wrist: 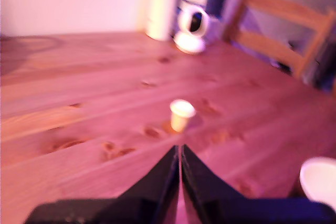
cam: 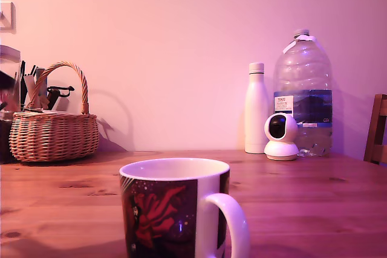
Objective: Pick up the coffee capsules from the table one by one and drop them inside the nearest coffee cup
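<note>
Approach step: your tool (wrist: 180, 153) is closed, empty, aimed at the capsule (wrist: 181, 114) upright on the desk (wrist: 79, 93). Open before descending; mug (wrist: 319, 181) is nearby.

The tool (wrist: 179, 150) hangs above the table, fingers pressed together.

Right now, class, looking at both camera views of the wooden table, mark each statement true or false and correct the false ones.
1. The coffee capsule stands on the table, wide rim up. True.
2. The end effector grips the capsule. False: its fingertips are together and empty, short of the capsule.
3. The coffee cup carries a red figure on a dark print. True.
4. The wicker basket sits at the exterior view's right. False: it is at the left.
5. The white bottle lies on its side. False: it stands upright.
</note>
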Motion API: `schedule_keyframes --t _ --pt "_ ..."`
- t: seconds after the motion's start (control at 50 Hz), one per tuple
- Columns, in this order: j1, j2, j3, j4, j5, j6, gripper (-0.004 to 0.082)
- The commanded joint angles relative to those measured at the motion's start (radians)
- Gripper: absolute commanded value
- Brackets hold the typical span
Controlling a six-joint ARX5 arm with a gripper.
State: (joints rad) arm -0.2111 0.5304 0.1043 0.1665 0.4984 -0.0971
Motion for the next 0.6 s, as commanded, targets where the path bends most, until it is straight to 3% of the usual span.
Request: schedule_keyframes --t 0.0,0.1,0.12,0.24,0.3,0.4,0.44,0.5,0.58 --pt "-0.016 0.05 -0.004 0.048 0.002 0.076 -0.0013" --pt "-0.045 0.129 -0.004 0.125 0.002 0.076 -0.0013" --pt "-0.05 0.143 -0.004 0.136 0.002 0.152 -0.0013" --pt "-0.074 0.214 -0.004 0.187 -0.002 0.159 0.0007" --pt "-0.085 0.247 -0.004 0.211 -0.001 0.159 0.0138" --pt "-0.108 0.289 -0.004 0.263 -0.002 0.159 0.0553" --pt "-0.117 0.302 -0.004 0.278 -0.001 0.159 0.0662" --pt "-0.135 0.319 -0.004 0.284 -0.001 0.159 0.0731" --pt "-0.151 0.338 -0.004 0.285 -0.002 0.159 0.0733"
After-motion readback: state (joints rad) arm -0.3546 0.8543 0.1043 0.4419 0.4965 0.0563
